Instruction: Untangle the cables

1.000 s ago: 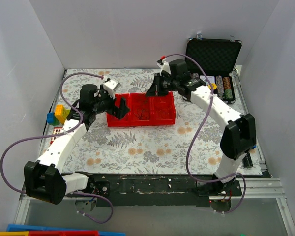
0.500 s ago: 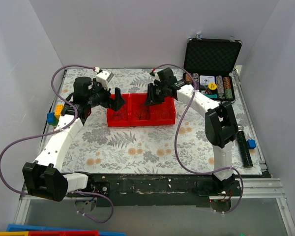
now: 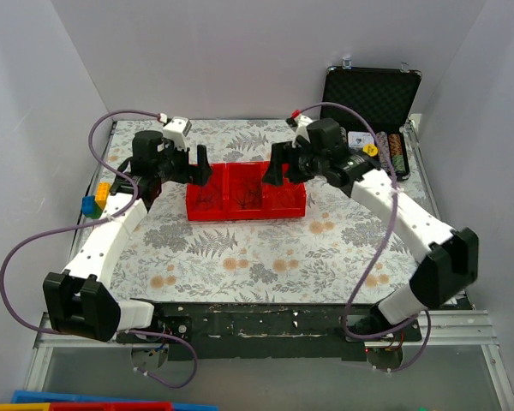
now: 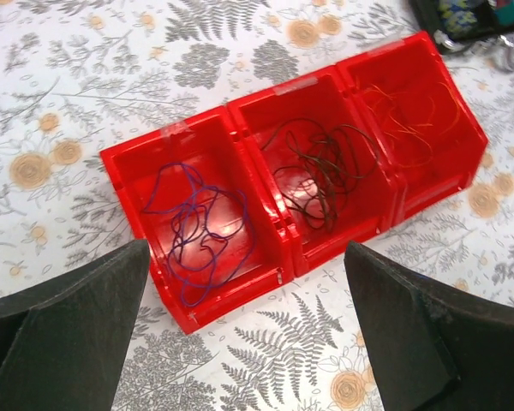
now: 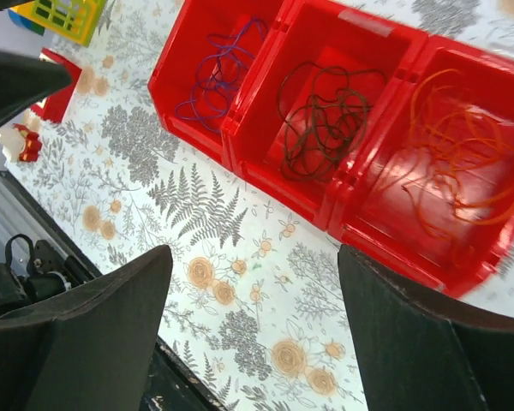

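Hovering spread and empty, left fingers [image 4: 68, 334] face the purple cable [image 4: 201, 227]; right fingers [image 5: 411, 342] are nearer the orange cable [image 5: 450, 154].

floral table [image 3: 240, 257] | red three-bin tray [image 3: 240, 212] centre | open black case [image 3: 373, 96] far-right | blocks [image 3: 104, 192] left

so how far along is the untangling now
Looks essentially done: the purple cable, dark cable and orange cable each lie alone in separate red bins, no strands crossing between them. Nothing is in hand: the left gripper and right gripper are open and empty near the bins. Nothing obvious is left.
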Tool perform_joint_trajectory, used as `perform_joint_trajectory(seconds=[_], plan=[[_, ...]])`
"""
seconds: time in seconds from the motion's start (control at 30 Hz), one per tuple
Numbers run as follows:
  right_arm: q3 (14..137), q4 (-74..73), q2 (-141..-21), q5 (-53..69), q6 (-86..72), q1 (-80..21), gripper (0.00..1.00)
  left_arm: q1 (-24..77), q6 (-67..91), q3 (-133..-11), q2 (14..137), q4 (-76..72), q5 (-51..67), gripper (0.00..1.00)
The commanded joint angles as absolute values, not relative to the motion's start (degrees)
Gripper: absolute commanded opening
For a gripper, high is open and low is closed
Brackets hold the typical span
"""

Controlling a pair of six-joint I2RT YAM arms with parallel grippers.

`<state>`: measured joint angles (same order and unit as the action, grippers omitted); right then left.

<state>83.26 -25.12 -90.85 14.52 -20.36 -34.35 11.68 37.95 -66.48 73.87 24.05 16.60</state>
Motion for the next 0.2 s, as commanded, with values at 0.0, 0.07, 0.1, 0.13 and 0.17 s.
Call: perform_joint_trajectory(seconds=[0.0,0.07,0.1,0.13,0.17], plan=[[77.0,-25.6,-82.2,8.0,-17.7,-33.2,0.87,11.3,40.6,-68.2,72.8,25.2,8.8,0.98],[72.7,-25.4,-77.5,6.6,-16.8,-32.4,0.87,11.3,40.9,-66.4,72.3,24.6,6.4,0.98],[70.7,-24.9,-74.9,5.8,-16.7,-32.1,0.88,11.3,40.9,-65.0,71.7,23.5,4.8,0.98],[68.7,-23.8,-72.6,5.1,-16.5,-31.7,0.88,11.3,40.7,-63.0,70.9,21.9,3.4,0.98],[67.2,-23.5,-70.2,3.6,-16.4,-31.1,0.88,11.3,39.9,-61.0,70.3,20.6,2.9,0.98]])
